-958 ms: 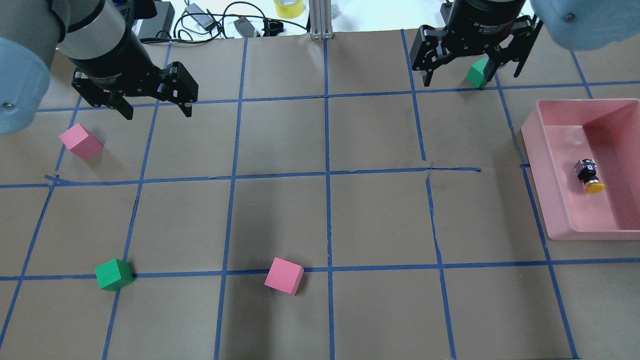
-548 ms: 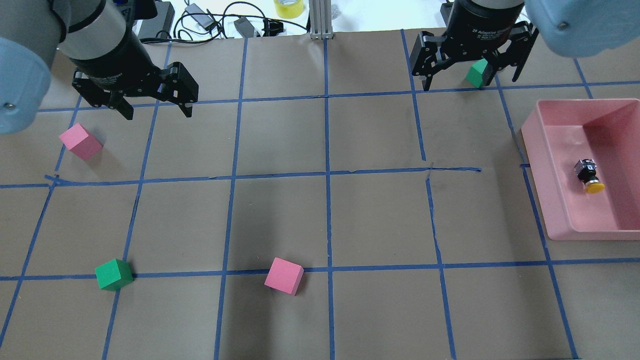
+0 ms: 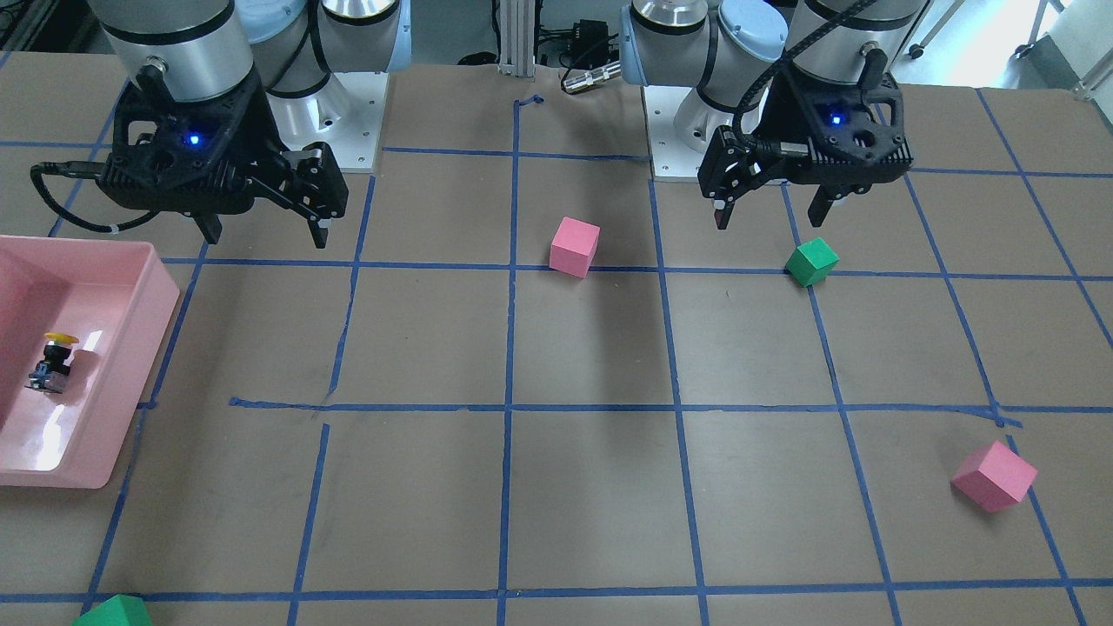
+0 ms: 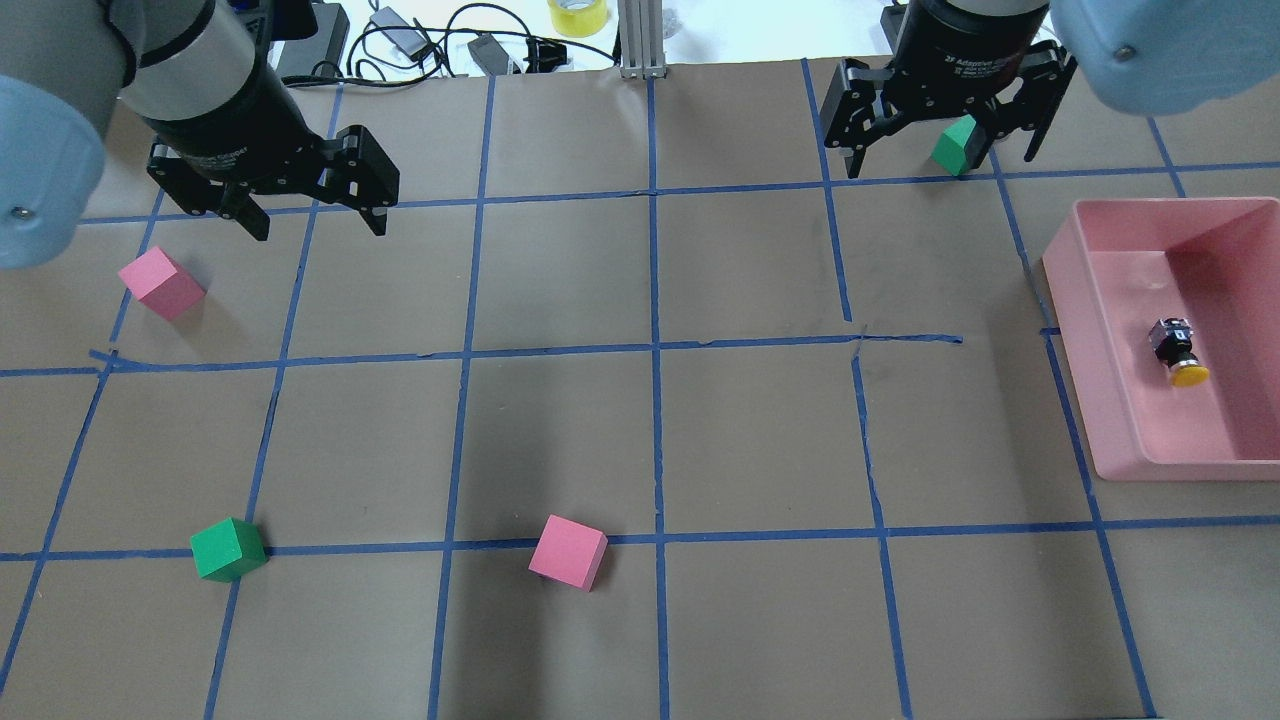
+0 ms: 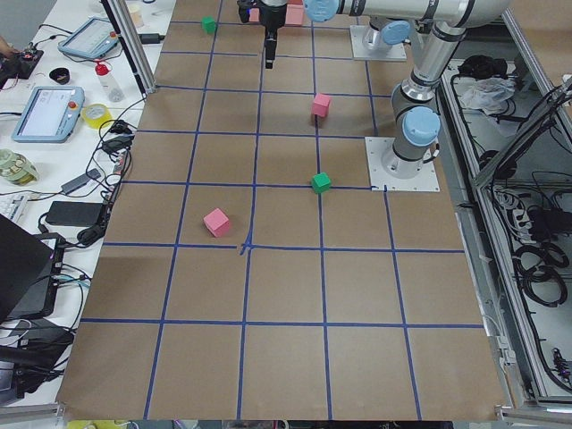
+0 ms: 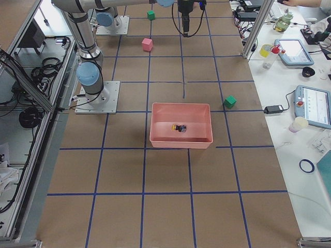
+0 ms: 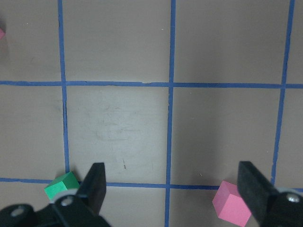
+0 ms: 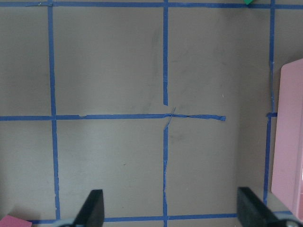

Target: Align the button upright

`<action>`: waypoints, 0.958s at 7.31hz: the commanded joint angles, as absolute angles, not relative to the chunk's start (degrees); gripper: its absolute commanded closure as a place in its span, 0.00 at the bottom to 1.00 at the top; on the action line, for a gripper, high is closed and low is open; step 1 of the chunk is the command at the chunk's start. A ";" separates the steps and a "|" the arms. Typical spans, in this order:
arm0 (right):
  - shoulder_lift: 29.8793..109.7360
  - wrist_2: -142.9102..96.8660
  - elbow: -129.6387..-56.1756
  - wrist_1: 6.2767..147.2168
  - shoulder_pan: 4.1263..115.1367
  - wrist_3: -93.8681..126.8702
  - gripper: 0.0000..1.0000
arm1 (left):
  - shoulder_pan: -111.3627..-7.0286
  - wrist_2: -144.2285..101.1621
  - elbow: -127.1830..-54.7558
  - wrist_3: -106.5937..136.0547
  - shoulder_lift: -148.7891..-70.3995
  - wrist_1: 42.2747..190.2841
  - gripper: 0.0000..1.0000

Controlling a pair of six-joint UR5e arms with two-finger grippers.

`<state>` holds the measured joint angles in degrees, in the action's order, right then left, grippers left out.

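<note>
The button (image 4: pixel 1178 355) has a yellow cap, a black body and a grey base. It lies tilted on its side inside the pink tray (image 4: pixel 1080 300), cap toward the near side. It also shows in the front view (image 3: pixel 54 361) and the right exterior view (image 6: pixel 179 127). My right gripper (image 4: pixel 942 165) is open and empty, hovering at the far side of the table, left of and beyond the tray. My left gripper (image 4: pixel 318 228) is open and empty at the far left. In the front view the right gripper (image 3: pixel 265 239) is beside the tray (image 3: pixel 156 296).
A green cube (image 4: pixel 955 145) sits toward the far edge. A pink cube (image 4: pixel 160 283) lies near the left gripper. A green cube (image 4: pixel 228 548) and a pink cube (image 4: pixel 568 552) sit toward the near side. Cables and a tape roll (image 4: pixel 577 15) lie past the far edge.
The right gripper has barely moved. The left gripper has barely moved. The button and cubes are where they were.
</note>
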<state>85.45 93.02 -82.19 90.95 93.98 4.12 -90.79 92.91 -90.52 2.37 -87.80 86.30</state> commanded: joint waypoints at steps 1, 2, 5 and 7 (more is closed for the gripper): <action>84.38 92.73 -81.13 91.49 89.76 3.43 0.00 | -90.79 92.90 -90.53 2.37 -87.80 86.22 0.00; 82.55 93.33 -80.34 93.58 87.74 3.25 0.00 | -90.79 92.90 -90.53 2.37 -87.80 86.31 0.00; 76.22 97.03 -78.57 98.87 79.06 0.89 0.00 | -90.79 92.90 -90.53 2.37 -87.80 86.31 0.00; 73.92 96.25 -81.45 101.42 71.58 -6.61 0.00 | -90.79 92.90 -90.53 2.37 -87.80 86.31 0.00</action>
<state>75.18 96.74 -79.65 100.25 76.07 -1.13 -90.79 92.90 -90.53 2.37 -87.81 86.31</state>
